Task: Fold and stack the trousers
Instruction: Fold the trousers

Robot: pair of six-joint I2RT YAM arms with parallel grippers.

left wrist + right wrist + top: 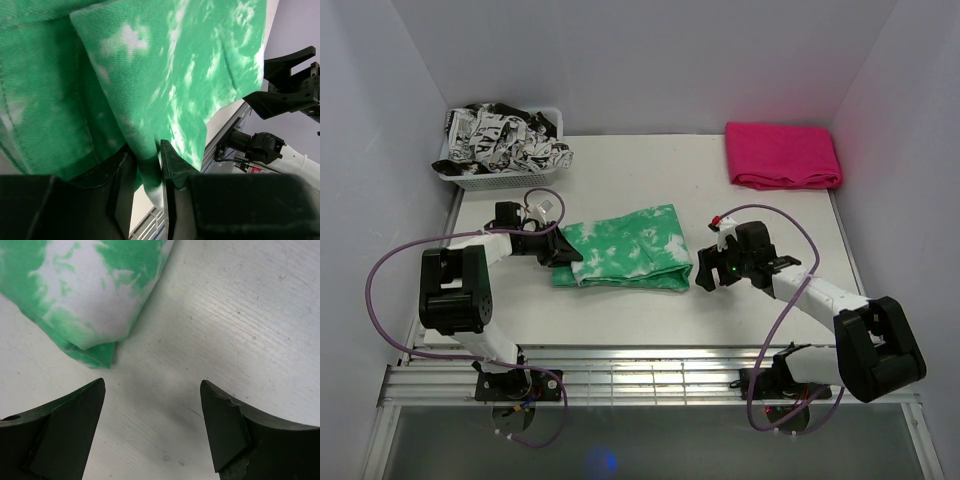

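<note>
The green and white tie-dye trousers (pixel 625 249) lie folded in the middle of the table. My left gripper (pixel 563 252) is at their left end and is still part open, with a fold of the green cloth (pixel 148 160) between both fingers. My right gripper (pixel 704 277) is open and empty, just off the trousers' right end; their folded corner (pixel 95 352) shows above its left fingertip (pixel 80 412) in the right wrist view. A folded pink pair of trousers (pixel 782 155) lies at the back right.
A white basket (pixel 480 172) with black and white clothes stands at the back left corner. White walls enclose the table on three sides. A metal grille runs along the near edge (pixel 650 375) by the arm bases.
</note>
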